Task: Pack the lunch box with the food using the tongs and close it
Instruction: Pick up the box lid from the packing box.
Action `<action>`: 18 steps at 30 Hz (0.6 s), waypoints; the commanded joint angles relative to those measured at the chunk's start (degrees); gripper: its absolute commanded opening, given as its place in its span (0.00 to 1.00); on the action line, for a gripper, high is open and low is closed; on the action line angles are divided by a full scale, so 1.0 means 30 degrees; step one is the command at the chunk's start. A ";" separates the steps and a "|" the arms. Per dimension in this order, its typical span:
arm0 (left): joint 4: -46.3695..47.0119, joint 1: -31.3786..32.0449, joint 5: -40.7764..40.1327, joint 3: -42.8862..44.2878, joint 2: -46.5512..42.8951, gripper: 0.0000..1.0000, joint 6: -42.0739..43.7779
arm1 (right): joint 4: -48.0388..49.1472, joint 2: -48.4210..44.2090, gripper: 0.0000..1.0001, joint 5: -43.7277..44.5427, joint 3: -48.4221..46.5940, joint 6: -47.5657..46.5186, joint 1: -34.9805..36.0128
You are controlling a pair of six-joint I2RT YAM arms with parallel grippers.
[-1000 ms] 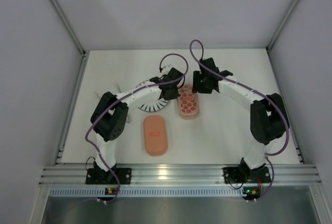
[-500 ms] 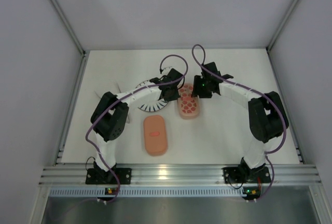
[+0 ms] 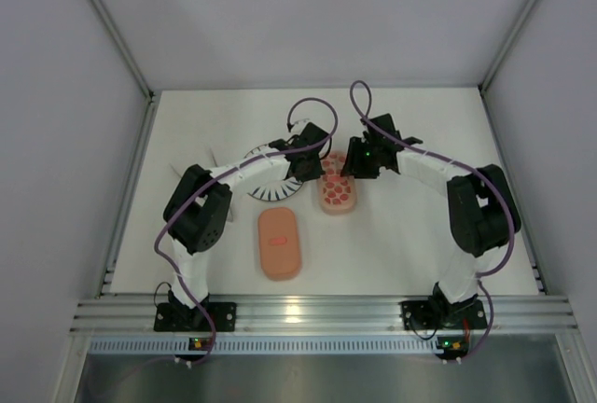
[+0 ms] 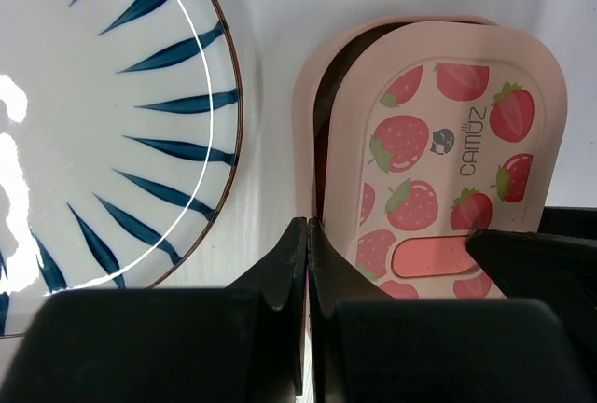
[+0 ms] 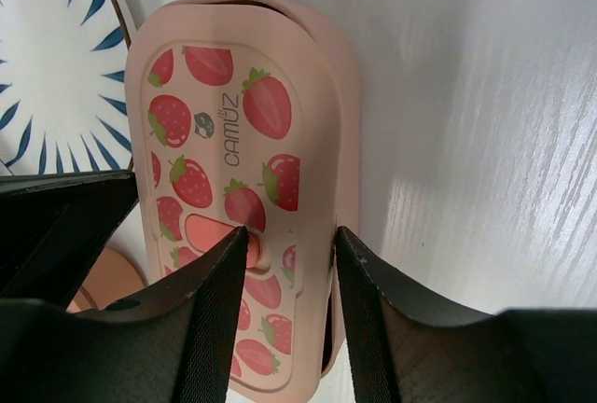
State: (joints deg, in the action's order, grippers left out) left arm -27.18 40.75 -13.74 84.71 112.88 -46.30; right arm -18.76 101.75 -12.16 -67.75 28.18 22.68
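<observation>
Salmon-pink plastic holds the centre of the overhead view: the lunch box [image 3: 338, 196], its strawberry lid [image 5: 224, 142] lying askew on the tray rim [image 5: 347, 104], a dark gap showing along the lid's left side in the left wrist view.

My right end effector [image 5: 289, 277] is half-spread over the lid's right edge, clamping nothing I can make out; my left end effector [image 4: 308, 272] is pinched shut just beside the box's left wall. Pressing off-centre could tip the lid or skate the box left into the plate [image 4: 103, 123], which lies just beside it; the two end effectors are near enough to clash.

Free bench [image 3: 401, 226] opens right and lower right; the plain pink lid [image 3: 279, 243] lies apart, lower left. The tongs show partly, under my left arm; food shows nowhere.
</observation>
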 commanded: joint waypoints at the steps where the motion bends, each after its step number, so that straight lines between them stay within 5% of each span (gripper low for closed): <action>1: 0.0710 -0.0078 0.0243 0.0182 0.0254 0.00 -0.0005 | 0.1216 -0.1309 0.42 -0.0838 0.0111 0.0185 -0.0205; 18: 0.0740 -0.0078 0.0361 0.0241 0.0371 0.00 0.0024 | 0.1098 -0.2453 0.32 -0.1980 -0.0035 0.0712 -0.0381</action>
State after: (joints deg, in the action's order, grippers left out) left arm -26.81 40.58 -13.06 84.71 113.21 -46.35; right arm -18.79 97.45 -15.25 -67.40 29.08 22.17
